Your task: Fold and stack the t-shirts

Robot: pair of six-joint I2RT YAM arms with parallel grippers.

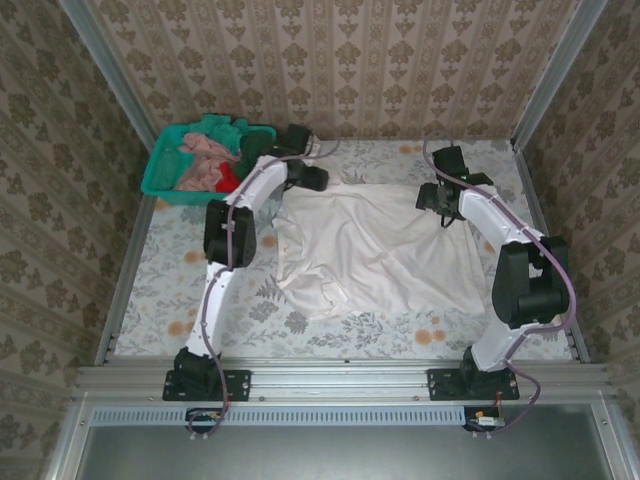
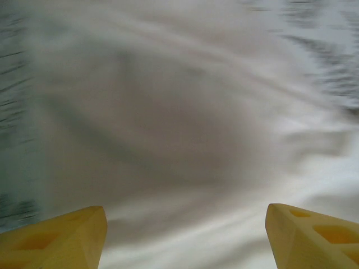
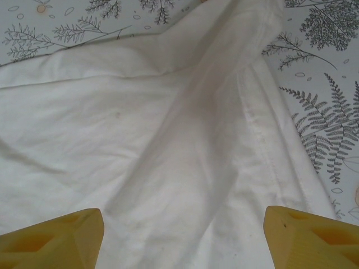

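A large white t-shirt (image 1: 370, 250) lies spread and wrinkled across the middle of the table. My left gripper (image 1: 312, 178) hovers over its far left corner. In the left wrist view that gripper (image 2: 185, 241) is open, its yellow fingertips (image 2: 61, 238) wide apart above blurred white cloth (image 2: 185, 129). My right gripper (image 1: 437, 200) hangs over the shirt's far right corner. It (image 3: 184, 241) is open too, with nothing between its fingers (image 3: 56, 238), and below it run a raised fold and a stitched hem of the white shirt (image 3: 168, 140). More t-shirts, pink (image 1: 205, 150), red (image 1: 228, 178) and green (image 1: 225, 128), are piled in the basket.
A teal plastic basket (image 1: 160, 175) stands at the far left corner of the table. The leaf-print tablecloth (image 1: 180, 290) shows bare to the left of and in front of the shirt. Metal rails and patterned walls close in the table on both sides and at the back.
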